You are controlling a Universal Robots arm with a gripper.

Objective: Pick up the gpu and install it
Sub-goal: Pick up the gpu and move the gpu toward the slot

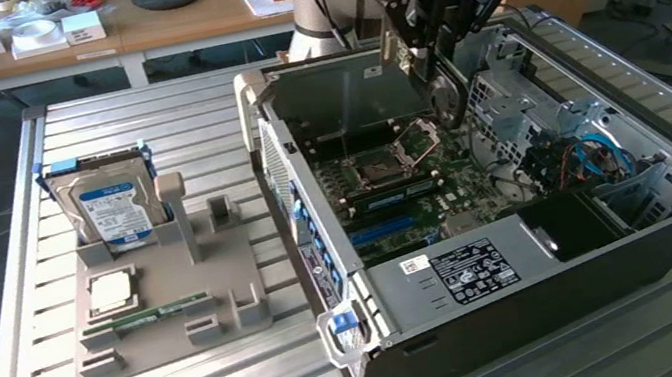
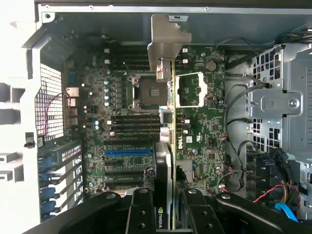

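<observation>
The gpu (image 2: 166, 126) hangs edge-on between my fingers (image 2: 141, 212), with its pale metal bracket (image 2: 166, 41) at the far end. My gripper (image 2: 165, 210) is shut on the gpu's near end. In the exterior view the gripper (image 1: 435, 56) sits over the open computer case (image 1: 530, 299), holding the gpu (image 1: 445, 95) down inside it. The card hovers above the green motherboard (image 2: 117, 107) by the CPU socket (image 2: 146, 92). The blue expansion slot (image 2: 127, 152) lies off to the side of the card's edge. Whether the card touches the board, I cannot tell.
A grey holder tray (image 1: 167, 352) on the slatted table carries a hard drive (image 1: 112, 204), a CPU (image 1: 109, 290) and a memory stick (image 1: 146, 315). Inside the case are a power supply (image 1: 457, 270), a metal drive cage (image 2: 282, 102) and loose cables (image 1: 589, 159).
</observation>
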